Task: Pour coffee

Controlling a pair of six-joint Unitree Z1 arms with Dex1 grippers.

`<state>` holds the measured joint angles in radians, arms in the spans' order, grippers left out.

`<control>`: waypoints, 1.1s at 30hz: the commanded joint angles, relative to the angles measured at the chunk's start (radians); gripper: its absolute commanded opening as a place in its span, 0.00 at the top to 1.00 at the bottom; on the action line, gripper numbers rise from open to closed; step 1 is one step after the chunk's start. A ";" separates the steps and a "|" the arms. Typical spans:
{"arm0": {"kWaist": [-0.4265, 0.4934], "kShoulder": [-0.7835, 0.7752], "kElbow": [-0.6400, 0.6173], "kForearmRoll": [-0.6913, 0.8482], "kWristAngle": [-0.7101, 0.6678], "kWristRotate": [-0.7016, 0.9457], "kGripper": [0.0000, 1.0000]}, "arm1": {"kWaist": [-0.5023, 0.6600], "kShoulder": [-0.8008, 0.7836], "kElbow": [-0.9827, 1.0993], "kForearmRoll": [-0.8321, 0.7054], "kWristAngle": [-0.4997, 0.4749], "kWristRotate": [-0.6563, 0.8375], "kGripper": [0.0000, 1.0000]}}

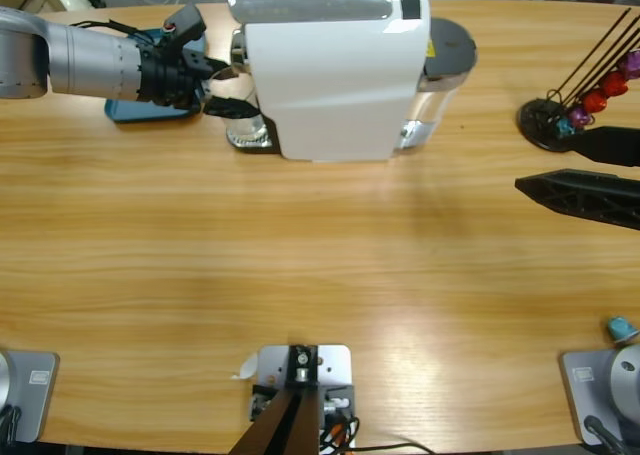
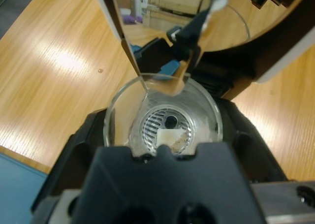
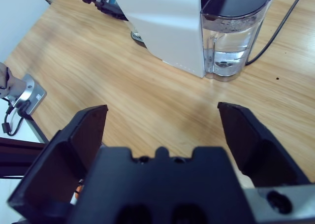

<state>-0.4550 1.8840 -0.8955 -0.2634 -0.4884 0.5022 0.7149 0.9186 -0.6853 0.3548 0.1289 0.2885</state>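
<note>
1. Currently the left end effector point(image 2: 162, 135) grips the glass point(image 2: 165, 116) under the coffee machine point(image 1: 335, 70), upper left; there is no coffee inside.
2. The right end effector point(image 3: 162, 130) hangs wide, empty, right edge.

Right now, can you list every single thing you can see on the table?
coffee machine: one, white, back middle of the table.
water tank: one, clear with a dark lid, on the machine's side.
glass: one, clear, under the machine's spout, between the left claw's jaws.
capsule holder: one, black wire, with red, purple and blue capsules, far edge.
teal capsule: one, near corner.
blue tray: one, beside the machine.
left claw: black, around the glass.
right claw: black, open, empty.
</note>
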 commanded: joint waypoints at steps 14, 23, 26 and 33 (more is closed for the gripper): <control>-0.024 0.106 -0.051 -0.016 0.003 -0.094 0.74 | -0.017 -0.003 0.033 0.006 0.016 -0.008 0.01; -0.025 0.087 -0.014 -0.016 -0.004 -0.094 0.67 | -0.017 -0.004 0.036 0.004 0.013 -0.008 0.01; -0.025 0.069 0.016 -0.016 -0.003 -0.094 0.65 | -0.017 -0.007 0.043 0.002 0.012 -0.008 0.01; -0.044 0.066 0.026 -0.016 0.006 -0.113 0.34 | -0.017 -0.017 0.044 0.001 0.012 -0.006 0.01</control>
<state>-0.4589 1.9149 -0.9159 -0.2787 -0.4850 0.4163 0.7128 0.9175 -0.6794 0.3548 0.1311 0.2884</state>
